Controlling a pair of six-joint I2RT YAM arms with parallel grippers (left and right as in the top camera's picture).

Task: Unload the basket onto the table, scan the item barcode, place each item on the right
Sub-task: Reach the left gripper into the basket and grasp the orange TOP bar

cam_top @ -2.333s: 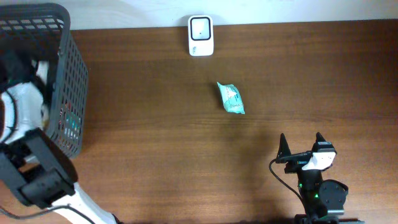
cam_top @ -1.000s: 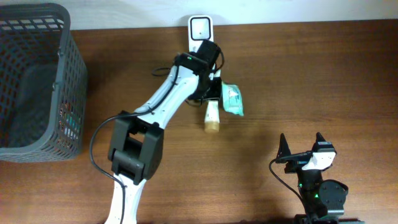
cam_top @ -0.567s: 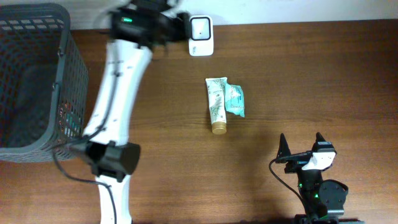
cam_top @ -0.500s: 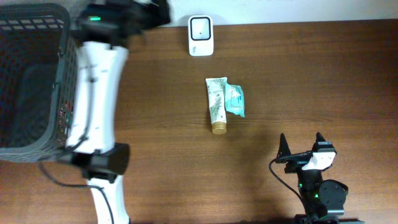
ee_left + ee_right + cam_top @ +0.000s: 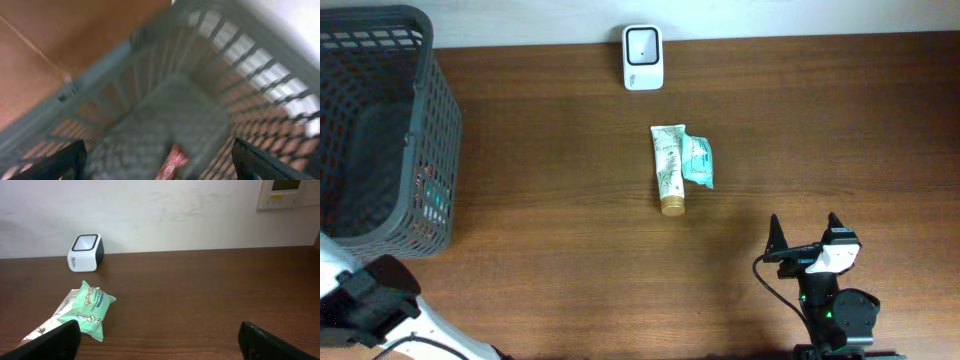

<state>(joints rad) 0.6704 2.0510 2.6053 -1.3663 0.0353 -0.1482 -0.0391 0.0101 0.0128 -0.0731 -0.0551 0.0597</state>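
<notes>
Brown wooden table (image 5: 570, 230) carries a white scanner (image 5: 643, 57) at its far edge. Mid-table, a cream tube (image 5: 667, 170) lies against a green packet (image 5: 696, 160). Over the grey basket (image 5: 432, 130) the left gripper (image 5: 160, 165) hangs spread wide, while the right gripper (image 5: 803, 230) rests wide, holding nothing.

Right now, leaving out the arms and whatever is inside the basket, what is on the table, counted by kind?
scanner: 1
tube: 1
wipes pack: 1
basket: 1
Total: 4
</notes>
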